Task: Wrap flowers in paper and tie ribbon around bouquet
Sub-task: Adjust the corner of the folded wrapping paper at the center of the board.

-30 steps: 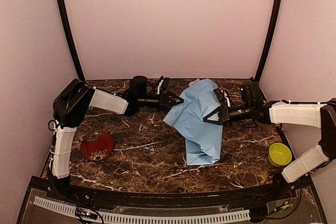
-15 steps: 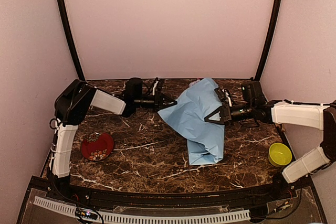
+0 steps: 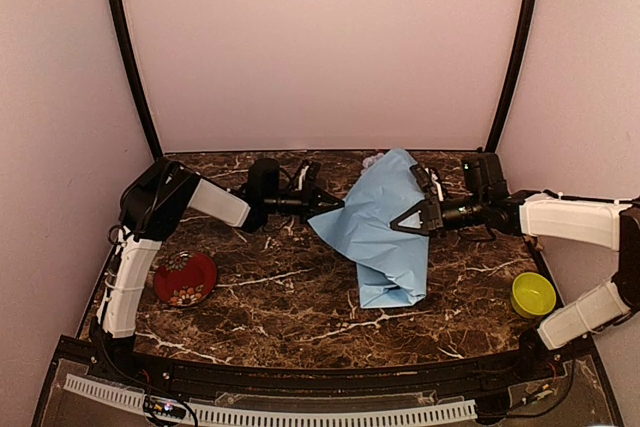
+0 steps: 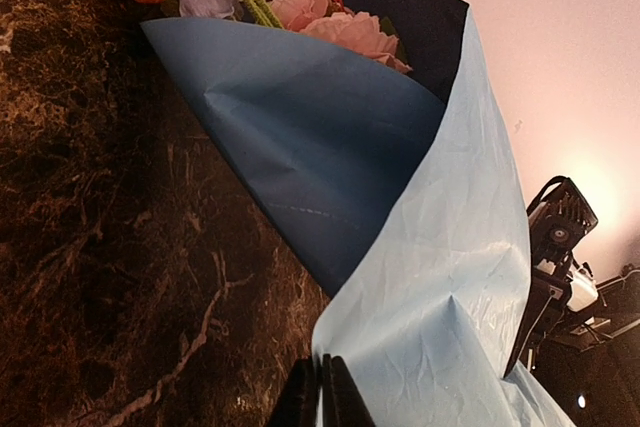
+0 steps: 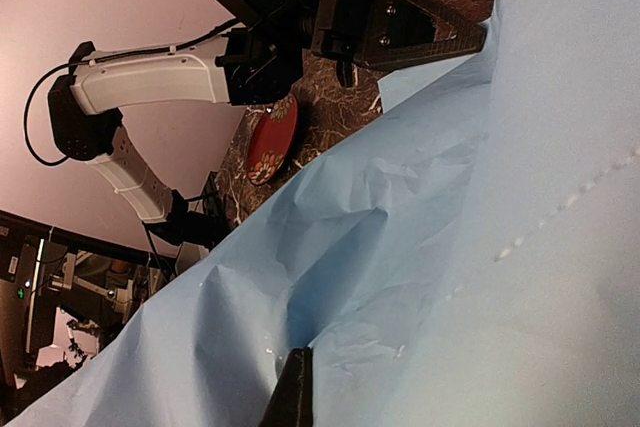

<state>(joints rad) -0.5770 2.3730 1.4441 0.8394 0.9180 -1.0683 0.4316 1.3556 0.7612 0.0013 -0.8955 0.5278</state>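
Observation:
The paper (image 3: 385, 227) lies light-blue face up, folded over the flowers as a loose bouquet cone on the marble table (image 3: 270, 297). In the left wrist view pink, orange and pale flowers (image 4: 330, 17) poke out of its navy inside at the far end. My left gripper (image 3: 337, 205) is shut on the paper's left corner, the fingertips (image 4: 322, 392) pinching the edge of the paper (image 4: 440, 247). My right gripper (image 3: 397, 229) is shut on a fold of the paper (image 5: 480, 247) at the cone's right side, with one fingertip (image 5: 295, 392) showing. The ribbon is out of view.
A red patterned dish (image 3: 185, 278) sits near the left arm's base. A yellow-green bowl (image 3: 533, 294) stands at the right front. Pink walls close the table in at the back and sides.
My left gripper went from open to shut on the paper's left corner, tugged it leftward, then came back a little to the right. The right gripper kept its grip.

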